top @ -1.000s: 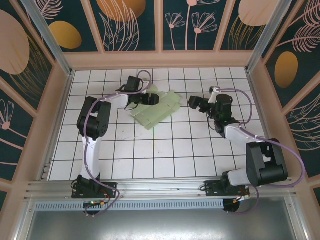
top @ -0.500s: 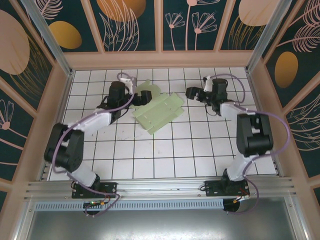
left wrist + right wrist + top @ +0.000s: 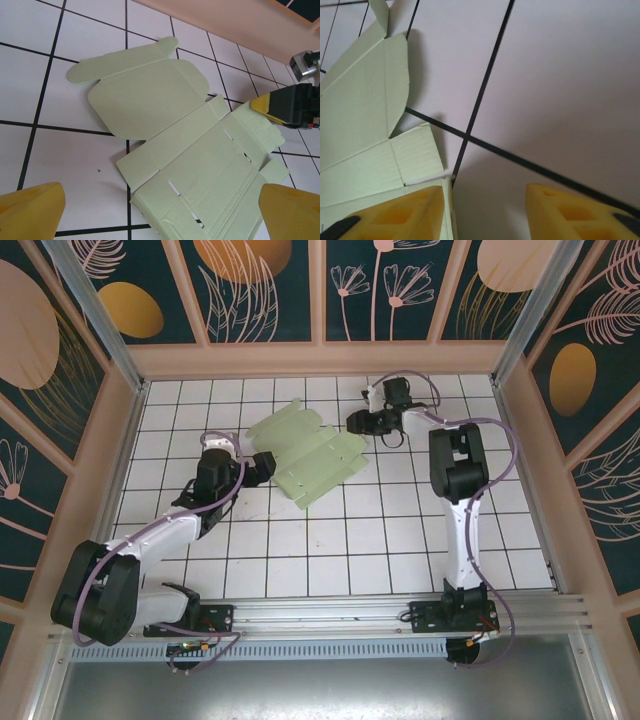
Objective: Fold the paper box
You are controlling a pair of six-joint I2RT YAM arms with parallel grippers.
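While the paper box [image 3: 305, 455] is lying opened out as a flat cut-out on the far middle of the gridded tabletop [image 3: 330, 540], the folding is looking as though it is hardly beginning. Every panel and flap is resting against the surface, the big rounded flap is pointing away toward the far left, and the small slots in the main panel are sitting uncovered with no tab pushed into them. No wall is standing up and no crease is being held, so by my reading all the raising, tucking and closing is waiting to be done. The left hand [image 3: 262, 468] is hovering just beside the near-left edge of the card with its yellow fingers [image 3: 32, 207] spread wide and nothing between them. The right hand [image 3: 355, 424] is sitting low at the far-right corner, its fingers [image 3: 395, 212] standing partly apart; one is overlapping the card's edge, yet only bare tabletop is showing in the gap, so it is not pinching anything that I can make out. Both hands are looking placed to start on opposite sides.
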